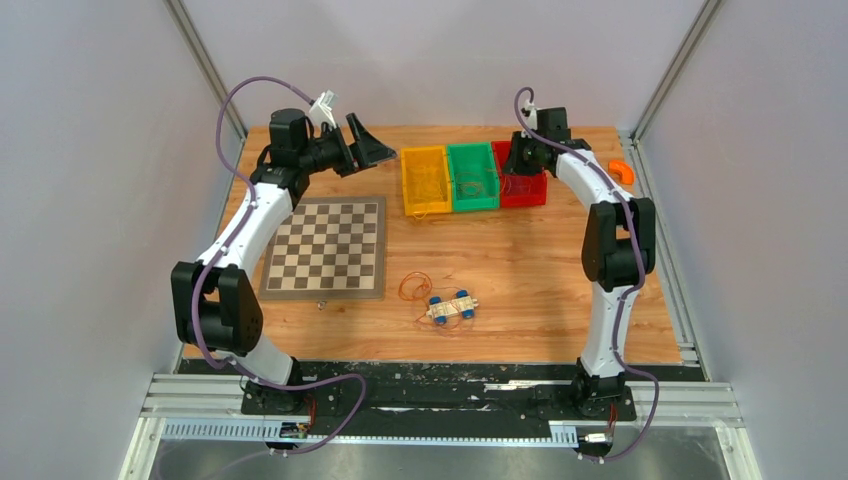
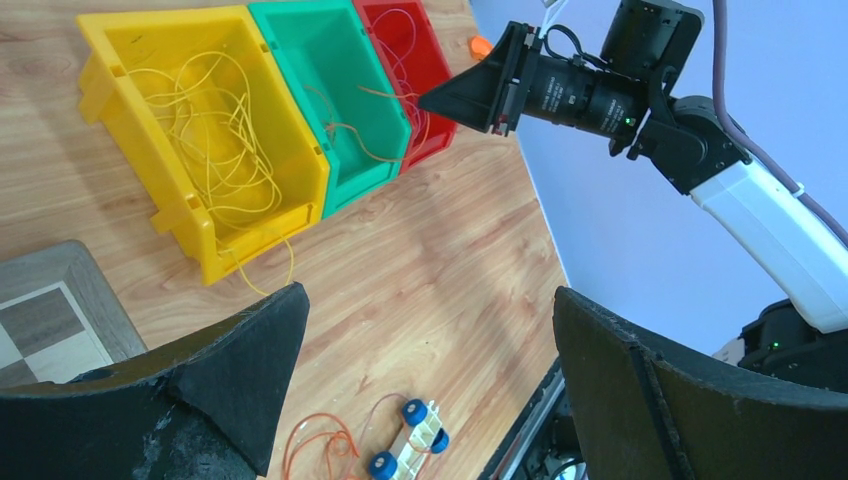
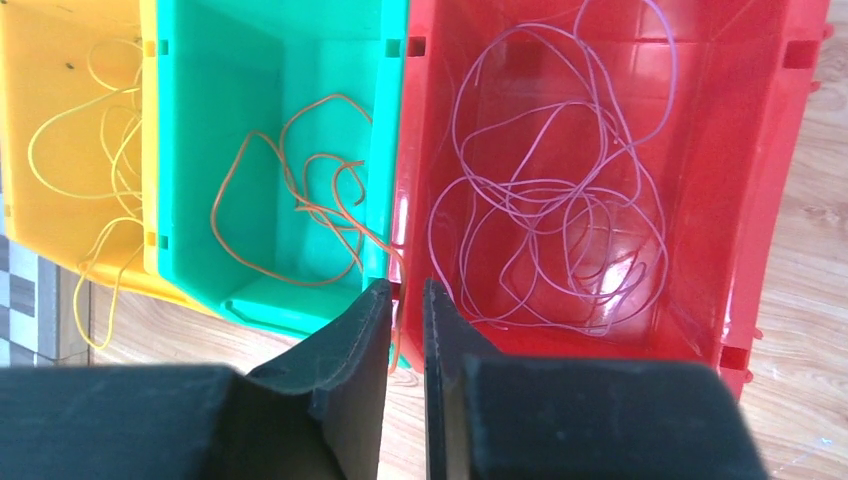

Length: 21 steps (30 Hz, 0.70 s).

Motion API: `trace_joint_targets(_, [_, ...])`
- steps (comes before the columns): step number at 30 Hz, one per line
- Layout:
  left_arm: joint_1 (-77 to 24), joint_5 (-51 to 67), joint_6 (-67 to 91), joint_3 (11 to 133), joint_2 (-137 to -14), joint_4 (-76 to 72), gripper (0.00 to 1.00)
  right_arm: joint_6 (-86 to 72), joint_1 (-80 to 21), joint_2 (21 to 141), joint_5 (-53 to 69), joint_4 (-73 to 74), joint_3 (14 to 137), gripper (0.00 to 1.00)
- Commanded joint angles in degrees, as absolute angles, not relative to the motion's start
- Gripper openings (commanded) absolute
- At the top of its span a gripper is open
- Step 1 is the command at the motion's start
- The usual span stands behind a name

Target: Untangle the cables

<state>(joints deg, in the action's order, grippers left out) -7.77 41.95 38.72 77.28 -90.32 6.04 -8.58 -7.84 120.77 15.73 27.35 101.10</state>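
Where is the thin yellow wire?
The thin yellow wire lies curled inside the yellow plastic bin, leftmost of three at the far edge of the wooden table in the top view, next to the green plastic bin; one loop spills out.

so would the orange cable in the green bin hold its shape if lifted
Probably not: the orange cable lies in loose, thread-thin curls, so it should droop. It crosses the green bin wall, so it may snag there.

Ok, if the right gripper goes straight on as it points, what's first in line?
Likely the orange cable at the tips of the right gripper, then the adjoining walls of green bin and red bin; depth unclear.
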Motion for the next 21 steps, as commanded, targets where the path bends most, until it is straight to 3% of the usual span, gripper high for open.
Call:
trace_joint_targets(1, [-7.5, 42.9, 38.8, 79.8, -90.6, 3.8, 1.00, -9.4, -7.7, 121.5, 20.5, 27.5, 102.5, 0.14])
trace_joint_targets(5, [-7.5, 43.1, 38.7, 80.1, -90.9, 3.8, 1.00, -9.2, -7.7, 122.5, 21.8, 27.7, 104.2, 0.00])
trace_joint_targets(13, [-7.5, 43.0, 37.8, 80.6, -91.4, 4.5, 1.00, -6.9, -8.8, 126.5, 24.7, 27.7, 111.3, 0.00])
trace_joint_targets(21, [-7.5, 42.3, 36.5, 79.9, -91.2, 6.0, 1.00, -0.4, -14.1, 133.8, 17.3, 27.4, 119.7, 0.00])
